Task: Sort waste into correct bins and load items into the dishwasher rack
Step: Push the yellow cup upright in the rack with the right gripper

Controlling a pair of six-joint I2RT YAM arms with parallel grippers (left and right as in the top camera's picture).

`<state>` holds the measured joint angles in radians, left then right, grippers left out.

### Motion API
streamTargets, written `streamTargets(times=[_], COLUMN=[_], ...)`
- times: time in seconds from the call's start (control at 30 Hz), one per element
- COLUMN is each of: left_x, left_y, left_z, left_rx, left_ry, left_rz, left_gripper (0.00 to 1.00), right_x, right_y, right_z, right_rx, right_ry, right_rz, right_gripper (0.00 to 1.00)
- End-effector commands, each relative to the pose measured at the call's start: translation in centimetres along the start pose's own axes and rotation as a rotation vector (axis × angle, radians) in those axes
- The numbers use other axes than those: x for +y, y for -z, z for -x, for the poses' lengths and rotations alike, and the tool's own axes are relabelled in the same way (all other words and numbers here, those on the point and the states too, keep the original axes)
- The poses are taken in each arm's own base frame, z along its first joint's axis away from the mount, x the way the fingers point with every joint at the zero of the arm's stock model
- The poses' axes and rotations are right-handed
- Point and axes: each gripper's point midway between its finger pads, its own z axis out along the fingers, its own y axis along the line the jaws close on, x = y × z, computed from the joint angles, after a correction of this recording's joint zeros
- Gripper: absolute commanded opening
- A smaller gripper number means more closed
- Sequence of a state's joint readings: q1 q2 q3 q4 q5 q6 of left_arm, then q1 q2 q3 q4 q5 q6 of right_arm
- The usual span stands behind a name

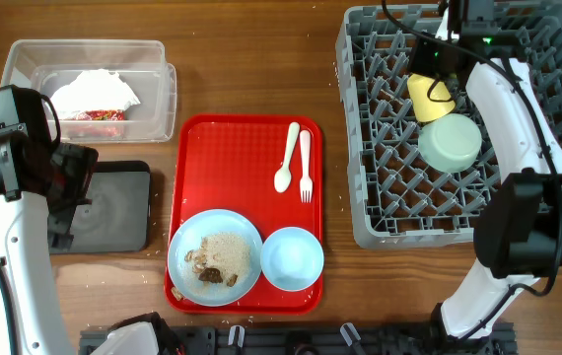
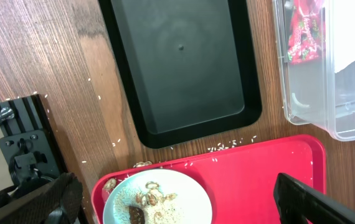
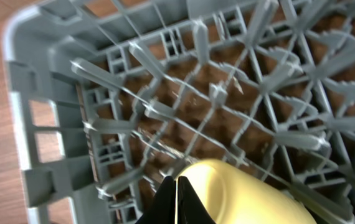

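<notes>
The grey dishwasher rack [image 1: 360, 232] stands at the right, holding a mint-green bowl [image 1: 451, 141] and a yellow cup [image 1: 429, 96] lying on its side. My right gripper [image 3: 176, 186] is shut, its fingertips pressed together against the cup [image 3: 246, 193] above the rack's pegs [image 3: 40, 93]. On the red tray [image 1: 232, 158] sit a pale blue plate [image 1: 184, 247] with rice scraps [image 1: 224, 254], a pale blue bowl [image 1: 292, 258], a white spoon [image 1: 287, 163] and a fork [image 1: 306, 168]. My left gripper [image 2: 177, 202] hangs wide open above the black tray.
A clear tub [image 1: 84, 46] at the back left holds a white napkin [image 1: 94, 92] and red wrappers [image 1: 94, 115]. In front of it lies the black tray [image 1: 113, 207], partly under my left arm. Loose rice grains [image 2: 227, 146] lie between the black tray [image 2: 184, 68] and the red tray [image 2: 258, 174].
</notes>
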<state>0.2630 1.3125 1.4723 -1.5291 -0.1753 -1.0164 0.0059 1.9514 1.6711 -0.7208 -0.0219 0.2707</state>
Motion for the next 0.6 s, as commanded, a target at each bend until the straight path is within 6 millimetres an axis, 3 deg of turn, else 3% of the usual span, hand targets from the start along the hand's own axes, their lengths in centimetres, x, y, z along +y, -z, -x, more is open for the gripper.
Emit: streamTargets(times=[0.0, 0.37, 0.57], left_x=[0.3, 0.3, 0.3], left_y=[0.0, 0.0, 0.0], left_z=[0.3, 0.3, 0.3], left_rx=[-0.016, -0.016, -0.016], left_ry=[0.020, 0.020, 0.020], left_rz=[0.008, 0.008, 0.008], left_gripper=[1.00, 1.00, 1.00], right_x=[-0.6, -2.8, -3.4], right_y=[-0.4, -0.1, 1.3], right_z=[-0.6, -2.6, -3.0], right_rx=[0.019, 0.093, 0.109], right_ry=[0.015, 0.021, 0.021], right_rz=[-0.044, -0.162, -0.198], right_gripper=[0.04, 0.04, 0.04])
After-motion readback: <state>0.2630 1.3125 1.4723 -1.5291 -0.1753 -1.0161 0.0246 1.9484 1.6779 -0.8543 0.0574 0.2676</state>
